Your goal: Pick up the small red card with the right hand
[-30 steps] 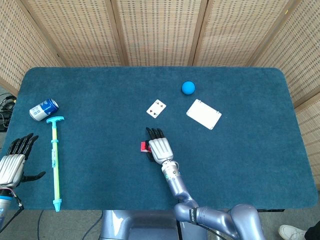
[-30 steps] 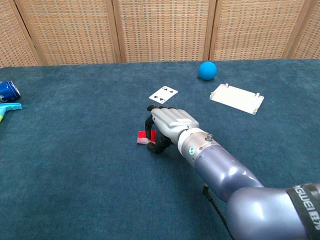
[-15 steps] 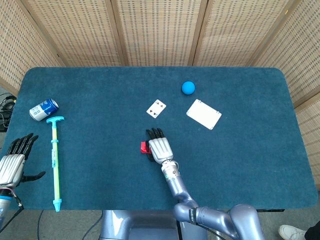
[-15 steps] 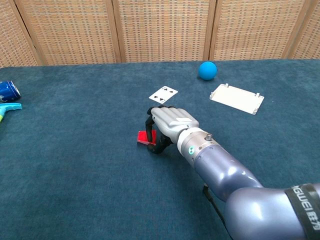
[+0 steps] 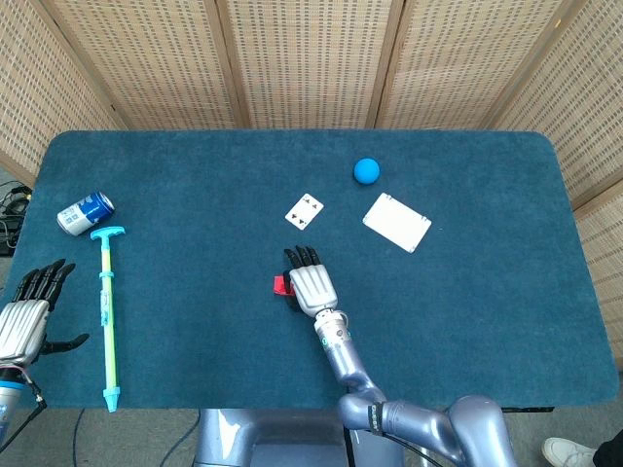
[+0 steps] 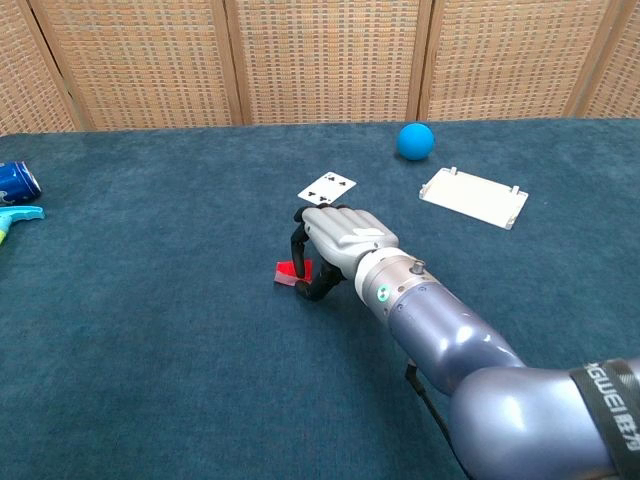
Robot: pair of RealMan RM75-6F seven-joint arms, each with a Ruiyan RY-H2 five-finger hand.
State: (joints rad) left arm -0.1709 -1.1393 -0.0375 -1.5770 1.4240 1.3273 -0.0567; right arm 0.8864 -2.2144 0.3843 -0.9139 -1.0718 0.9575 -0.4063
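At far left, off the near-left corner of the table [image 5: 195, 370], the left hand [image 5: 24, 321] hovers palm down with fingers extended and slightly spread, holding nothing. On the blue felt beside it lie a blue drink can [image 5: 85, 213] on its side and, just below the can, a long turquoise-and-green pump tool [image 5: 107, 313] running toward the near edge. Near the table's centre, the small red card [image 6: 291, 273] lies on the felt, its right edge under the dark fingers [image 6: 301, 245] of the right hand [image 6: 340, 243], which curl down over it; whether the card is actually pinched cannot be told. Behind this hand lies a playing card [image 5: 305, 211], face up. Further right sit a blue ball [image 5: 366, 170] and a white rectangular plate [image 5: 396, 222], well apart from the hand.
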